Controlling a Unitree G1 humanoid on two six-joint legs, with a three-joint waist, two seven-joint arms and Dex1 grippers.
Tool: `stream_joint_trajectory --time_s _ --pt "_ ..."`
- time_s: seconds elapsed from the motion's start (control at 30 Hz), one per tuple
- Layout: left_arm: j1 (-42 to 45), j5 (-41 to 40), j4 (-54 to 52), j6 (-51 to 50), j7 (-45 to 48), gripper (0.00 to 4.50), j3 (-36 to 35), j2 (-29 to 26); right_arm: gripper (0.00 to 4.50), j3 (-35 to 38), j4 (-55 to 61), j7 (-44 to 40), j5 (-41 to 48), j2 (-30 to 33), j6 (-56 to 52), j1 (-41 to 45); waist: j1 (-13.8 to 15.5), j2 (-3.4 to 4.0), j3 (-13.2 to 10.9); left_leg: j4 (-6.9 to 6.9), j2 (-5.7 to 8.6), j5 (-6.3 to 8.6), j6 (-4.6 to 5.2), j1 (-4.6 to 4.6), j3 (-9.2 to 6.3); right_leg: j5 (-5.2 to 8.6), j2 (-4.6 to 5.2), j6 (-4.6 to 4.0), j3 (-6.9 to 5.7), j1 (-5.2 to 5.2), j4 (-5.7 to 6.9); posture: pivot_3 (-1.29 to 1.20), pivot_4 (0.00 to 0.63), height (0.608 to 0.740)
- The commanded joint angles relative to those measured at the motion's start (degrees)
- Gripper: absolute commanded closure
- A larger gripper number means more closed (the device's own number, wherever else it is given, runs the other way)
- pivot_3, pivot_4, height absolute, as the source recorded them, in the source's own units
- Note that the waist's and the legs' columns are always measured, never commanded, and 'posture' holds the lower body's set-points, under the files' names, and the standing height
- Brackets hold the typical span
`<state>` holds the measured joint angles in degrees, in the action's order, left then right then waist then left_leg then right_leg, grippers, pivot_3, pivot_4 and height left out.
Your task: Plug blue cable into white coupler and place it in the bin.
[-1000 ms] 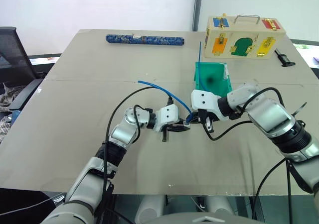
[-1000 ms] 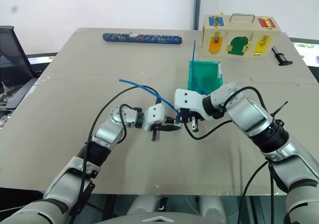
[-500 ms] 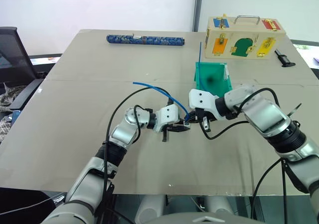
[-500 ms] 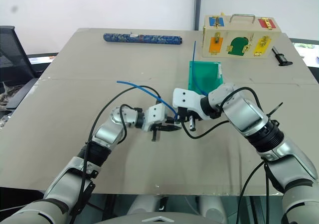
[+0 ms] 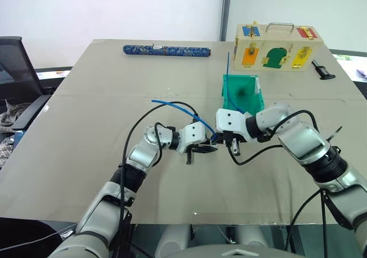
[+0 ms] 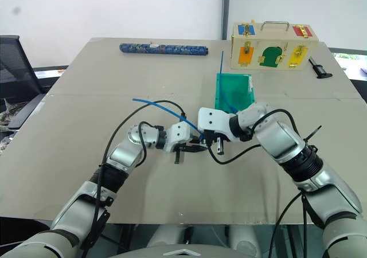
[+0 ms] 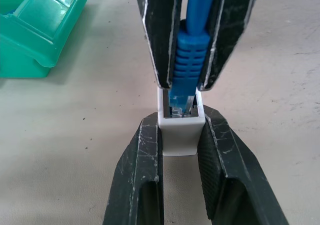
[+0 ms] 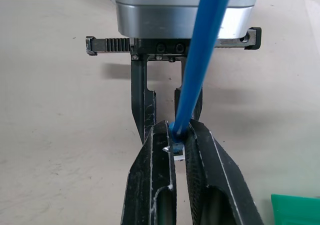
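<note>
Low over the table's middle, my two grippers meet tip to tip. My left gripper [image 7: 180, 120] is shut on the white coupler [image 7: 179, 135], a small white block with its socket facing the right gripper. My right gripper [image 8: 176, 130] is shut on the blue cable's ribbed plug boot [image 7: 187, 65]. The clear plug tip [image 7: 180, 107] sits in the socket's mouth. From there the blue cable [image 5: 172, 103] arcs up and to the left above the left arm. The teal bin [image 5: 243, 94] stands just behind the right gripper [image 5: 229, 143].
A straight blue cable [image 5: 227, 69] stands up out of the bin. Behind it is a pale wooden box with coloured latched doors [image 5: 278, 46], with a black tool [image 5: 320, 70] to its right. A blue patterned roll [image 5: 166, 50] lies at the far edge.
The camera has tilted slightly. The cable's free loop has swung a little to the left. Both grippers keep their grips and stay together.
</note>
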<state>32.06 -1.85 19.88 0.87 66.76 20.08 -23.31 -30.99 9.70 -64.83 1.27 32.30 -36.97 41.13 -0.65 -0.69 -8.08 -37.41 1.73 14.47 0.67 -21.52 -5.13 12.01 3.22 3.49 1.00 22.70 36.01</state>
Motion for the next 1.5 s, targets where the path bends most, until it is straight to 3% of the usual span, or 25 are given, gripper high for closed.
stream_joint_trajectory --time_s 0.03,0.27,0.57,0.7,0.8,1.03,1.2,1.4,1.5 --pt "0.5 0.1 -0.1 0.3 -1.2 4.16 -0.1 1.2 4.50 -6.3 -4.2 -0.8 -1.9 -0.3 -0.8 -5.1 0.0 0.02 0.2 0.00 0.00 0.00 0.00 0.01 0.00 0.02 0.00 0.03 0.00 -0.01 0.00 0.00 0.150 0.738" --pt "0.6 0.1 0.2 0.6 -0.7 4.16 -0.3 1.4 4.50 -4.8 -8.8 -0.8 -1.8 -1.5 -0.3 -7.1 -0.1 0.01 0.4 0.26 -0.05 0.02 0.01 0.81 -0.01 0.30 0.01 0.03 0.06 -0.67 -0.12 0.00 0.150 0.738" --pt "1.0 0.0 0.7 1.0 -0.2 4.16 -0.3 1.3 4.50 -2.8 -14.3 -2.4 -0.4 -3.1 2.8 -7.7 -0.1 0.07 0.7 0.28 -0.08 0.02 0.01 0.86 -0.04 0.30 0.00 0.06 0.05 -0.70 -0.12 0.00 0.150 0.738" --pt "1.0 -0.2 0.7 0.8 -0.1 4.16 -0.6 1.2 4.50 4.8 -14.6 1.5 2.8 -6.8 10.2 -7.5 -0.2 0.03 0.7 0.29 -0.10 0.02 0.01 0.88 -0.04 0.31 -0.01 0.05 0.05 -0.71 -0.12 0.00 0.150 0.738" --pt "0.8 -0.5 0.2 0.2 -0.2 4.16 -1.0 1.1 3.61 11.0 -9.9 2.5 5.4 -7.6 16.5 -7.9 -0.2 0.12 0.3 0.29 -0.12 0.01 0.01 0.80 -0.05 0.30 -0.04 0.07 0.05 -0.63 -0.12 0.00 0.150 0.738" --pt "-0.1 -2.9 -3.3 -4.3 -0.3 4.16 -2.9 0.8 0.12 23.7 5.9 7.9 13.2 -5.7 15.4 -13.7 0.1 0.36 0.0 0.12 -0.01 -0.01 -0.02 -0.71 -0.10 -0.02 0.00 0.00 0.09 0.77 0.01 0.00 0.150 0.738" --pt "-0.6 -8.0 -10.6 -14.1 -1.5 4.16 -6.1 0.3 0.04 35.9 24.2 15.5 22.0 -3.9 7.2 -25.3 0.1 0.34 -0.2 0.19 0.00 0.00 -0.02 -1.27 -0.16 0.00 0.12 0.02 0.02 1.22 -0.12 0.00 0.150 0.738" --pt "5.7 -17.5 -19.6 -39.6 -8.0 4.16 -11.5 2.2 0.04 41.0 36.7 28.3 16.6 -4.0 5.2 -40.7 0.2 0.06 -0.5 0.10 0.02 0.00 0.01 -1.25 -0.15 0.10 0.15 0.19 -0.10 1.13 -0.08 0.00 0.150 0.738" --pt "12.7 -23.4 -19.2 -52.7 -9.2 4.16 -13.9 2.4 0.04 44.0 39.9 32.2 16.6 -6.4 6.4 -48.7 0.0 -0.01 -0.6 0.01 0.02 -0.01 0.00 -1.12 -0.02 0.17 0.01 0.31 -0.13 1.01 -0.04 0.00 0.150 0.738"
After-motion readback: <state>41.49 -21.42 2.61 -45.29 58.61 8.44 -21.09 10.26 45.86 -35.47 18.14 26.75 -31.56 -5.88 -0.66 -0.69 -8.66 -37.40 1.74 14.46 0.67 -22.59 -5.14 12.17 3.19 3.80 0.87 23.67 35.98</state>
